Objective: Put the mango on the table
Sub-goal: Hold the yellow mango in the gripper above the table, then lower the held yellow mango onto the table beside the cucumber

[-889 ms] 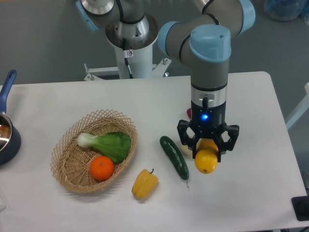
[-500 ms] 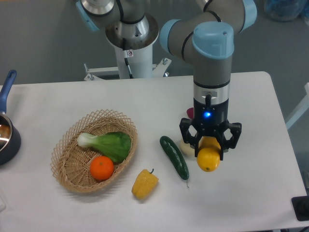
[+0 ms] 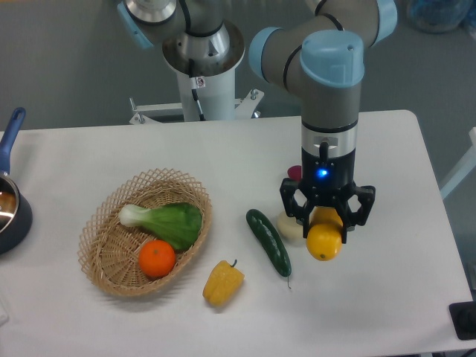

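Note:
The mango [image 3: 324, 239] is a smooth yellow-orange oval fruit held between the fingers of my gripper [image 3: 326, 227]. The gripper is shut on it and points down at a slant over the right half of the white table [image 3: 387, 297]. The mango's lower end hangs below the black fingers; it is well clear of the tabletop. The mango's upper part is hidden by the gripper body.
A green cucumber [image 3: 268, 241] lies just left of the gripper. A yellow bell pepper [image 3: 222, 282] lies in front of it. A wicker basket [image 3: 111, 245] holds an orange [image 3: 157, 258] and a leafy green [image 3: 171, 222]. A pale object [image 3: 288, 224] and a red one [image 3: 294, 172] sit behind the gripper. A dark pot [image 3: 11, 212] is at the left edge.
The gripper with the mango has shifted slightly to the right and a little away from the front edge. Nothing else has moved.

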Available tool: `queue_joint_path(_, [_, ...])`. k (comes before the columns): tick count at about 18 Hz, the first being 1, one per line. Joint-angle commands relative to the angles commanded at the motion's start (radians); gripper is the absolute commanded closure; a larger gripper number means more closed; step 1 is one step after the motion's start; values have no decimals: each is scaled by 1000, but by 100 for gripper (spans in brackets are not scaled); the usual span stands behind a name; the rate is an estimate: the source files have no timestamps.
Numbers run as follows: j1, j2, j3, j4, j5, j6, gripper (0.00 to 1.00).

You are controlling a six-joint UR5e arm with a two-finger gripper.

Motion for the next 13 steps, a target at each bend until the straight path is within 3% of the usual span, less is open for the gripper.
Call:
queue_joint_path(5, [6,-11,-94,9,9,178,75])
queue_joint_path(8, [6,-78,-59,14,9,151,75])
queue_joint_path(13, [2,-204,47,15,9,-12,75])
